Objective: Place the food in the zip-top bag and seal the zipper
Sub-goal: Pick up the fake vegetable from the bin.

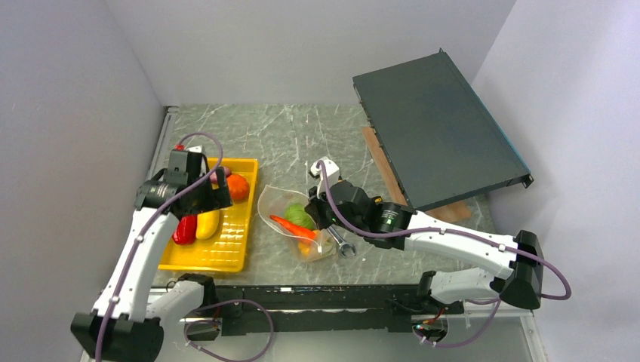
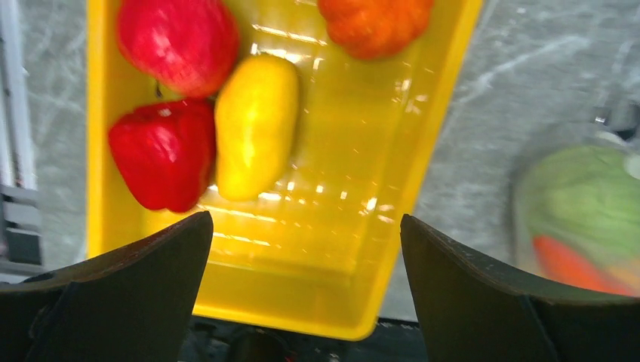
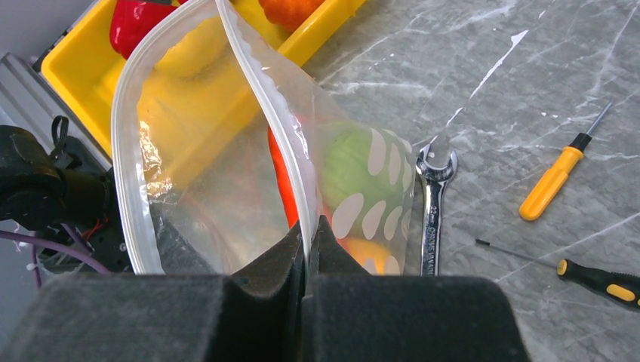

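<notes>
Two hands are seen over a grey marbled table (image 1: 264,136). The left hand (image 2: 306,217) is spread wide with nothing held in it, and it is hung above the near part of a yellow tray (image 2: 340,226) set at the table's left side. Five pieces of food are laid in the tray: a red pepper (image 2: 162,154), a red piece (image 2: 181,41) just beyond it, a yellow pepper (image 2: 256,124) pressed against both, and an orange piece (image 2: 373,23) towards the far end, with a pinkish piece beside it. The right hand (image 3: 309,230) is closed tight on the bag (image 3: 196,173), which is pinched at the mouth edge where the zipper (image 3: 290,139) runs; that edge is lifted, so the mouth is held agape towards the tray. The bag is rested on the table just right of the tray, between the two arms. Through its clear plastic and white dots a cabbage (image 3: 347,162), a carrot (image 3: 281,177) beside it and an orange lump (image 3: 366,253) lower down are seen. The zipper is not sealed. A wrench (image 3: 432,219) is laid just beside the bag's dotted side; whether they touch cannot be told. An orange screwdriver (image 3: 555,177) and a black screwdriver (image 3: 604,279) are laid well apart from the bag, further right. A dark panel (image 1: 438,128) is propped aslant at the far right.
</notes>
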